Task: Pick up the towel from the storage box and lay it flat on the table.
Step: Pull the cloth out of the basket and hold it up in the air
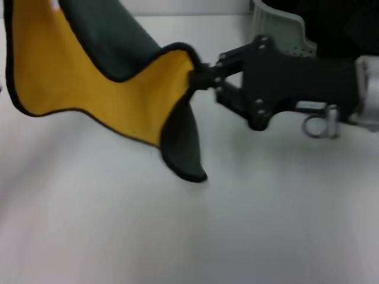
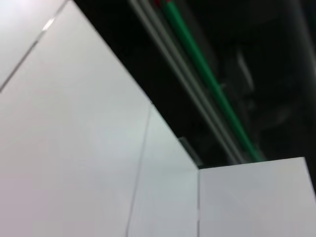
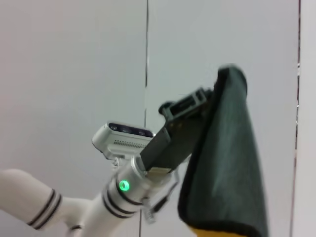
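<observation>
The towel (image 1: pixel 89 71), yellow one face and dark green the other with black edging, hangs stretched in the air above the white table (image 1: pixel 237 225). The grey-green box (image 1: pixel 278 29) stands at the table's far side.

The right arm reaches in from three o'clock in the head view, its black gripper (image 1: pixel 198 76) level, fingers pinched together on cloth at centre. The left gripper (image 3: pixel 197 106) shows only in the right wrist view, raised on its white banded arm, pressed against cloth.
</observation>
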Motion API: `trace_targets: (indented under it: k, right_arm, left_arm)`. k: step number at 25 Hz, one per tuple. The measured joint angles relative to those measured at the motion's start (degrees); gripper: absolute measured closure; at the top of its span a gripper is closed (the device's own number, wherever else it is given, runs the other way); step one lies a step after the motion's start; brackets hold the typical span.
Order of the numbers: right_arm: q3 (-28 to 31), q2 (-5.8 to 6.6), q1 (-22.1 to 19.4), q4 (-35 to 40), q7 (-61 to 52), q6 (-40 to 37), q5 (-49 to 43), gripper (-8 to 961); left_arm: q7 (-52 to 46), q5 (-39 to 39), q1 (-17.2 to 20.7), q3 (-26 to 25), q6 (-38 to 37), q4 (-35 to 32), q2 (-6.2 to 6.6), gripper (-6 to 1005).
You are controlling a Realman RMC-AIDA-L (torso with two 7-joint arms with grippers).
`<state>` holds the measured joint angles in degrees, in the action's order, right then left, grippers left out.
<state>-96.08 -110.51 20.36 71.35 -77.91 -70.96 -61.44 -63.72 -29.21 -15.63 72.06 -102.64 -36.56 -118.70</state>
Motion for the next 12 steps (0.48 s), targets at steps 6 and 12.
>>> trace_targets:
  k: [6, 12]
  right_arm:
    - [15.9, -3.71, -4.3, 9.5, -12.1, -14.4, -12.1, 946]
    - [22.9, -3.66, -5.6, 13.1, -18.4, -26.4, -12.6, 946]
  left_arm:
    - [-6.6, -4.7, 8.9, 0.0, 0.3, -7.0, 0.41, 979]
    - [-11.8, -11.2, 17.3, -0.1, 0.1, -13.2, 0.68, 979]
